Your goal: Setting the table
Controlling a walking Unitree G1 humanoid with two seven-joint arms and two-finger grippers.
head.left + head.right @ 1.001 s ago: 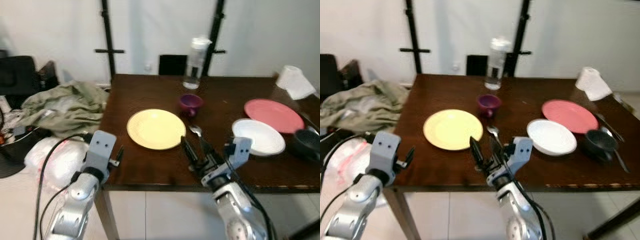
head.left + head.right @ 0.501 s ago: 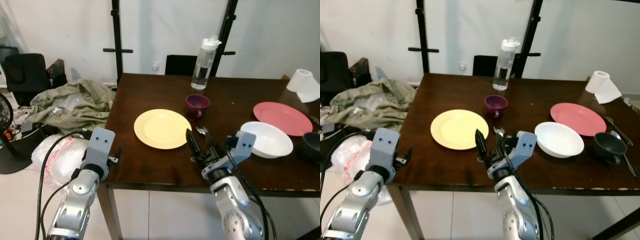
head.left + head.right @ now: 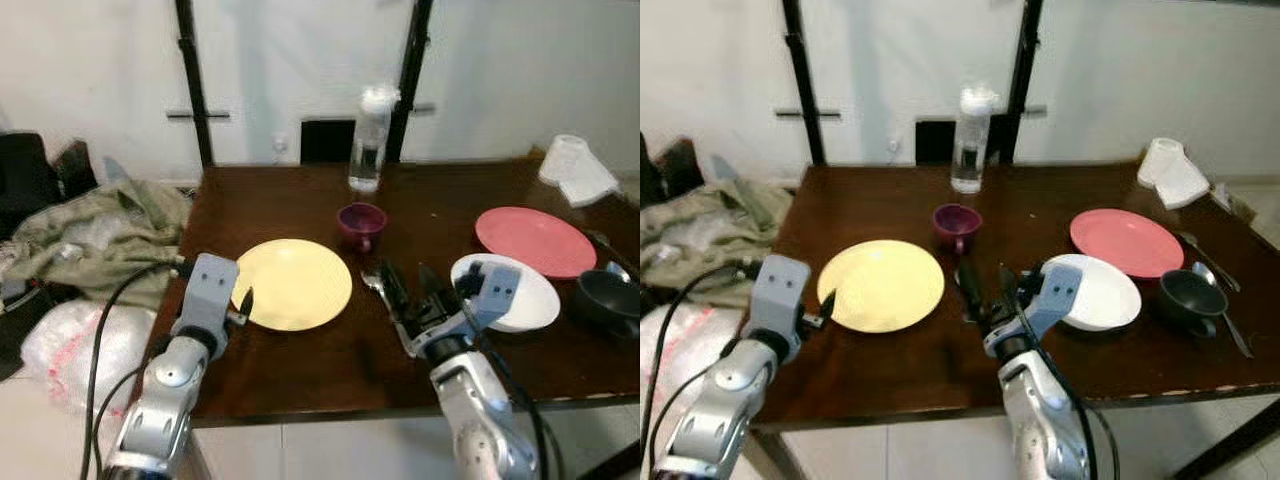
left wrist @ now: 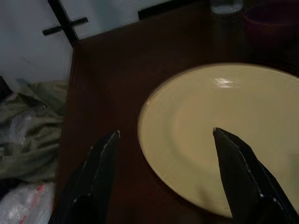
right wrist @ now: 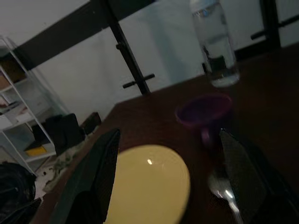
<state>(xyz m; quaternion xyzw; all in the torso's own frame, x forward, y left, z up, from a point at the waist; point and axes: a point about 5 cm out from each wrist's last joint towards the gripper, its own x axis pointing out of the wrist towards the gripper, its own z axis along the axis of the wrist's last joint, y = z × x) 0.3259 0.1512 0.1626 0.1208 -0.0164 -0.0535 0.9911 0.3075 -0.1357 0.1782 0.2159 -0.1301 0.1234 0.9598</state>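
A dark brown wooden desk [image 3: 300, 350] carries the setting. The round, glossy yellow plate [image 3: 293, 283] lies flat near the desk's left front. The left end effector [image 3: 243, 305] hangs at the plate's left rim with its black fingers [image 4: 96, 168] spread wide, one over bare wood and one over the plate. To the plate's right, a metal spoon [image 3: 372, 281] lies with its shiny bowl toward the far side of the desk and its long axis running back toward the robot. The right end effector [image 3: 413, 293] hovers just above the spoon, fingers wide apart and holding nothing. Beyond the spoon stands a small purple cup [image 3: 360, 223], and behind it an upright clear plastic water bottle [image 3: 368, 138]. Further right sit a shallow white bowl [image 3: 1102, 291], a flat round pink plate [image 3: 531, 240] and a dark bowl [image 3: 1190, 296] near the desk's right edge.
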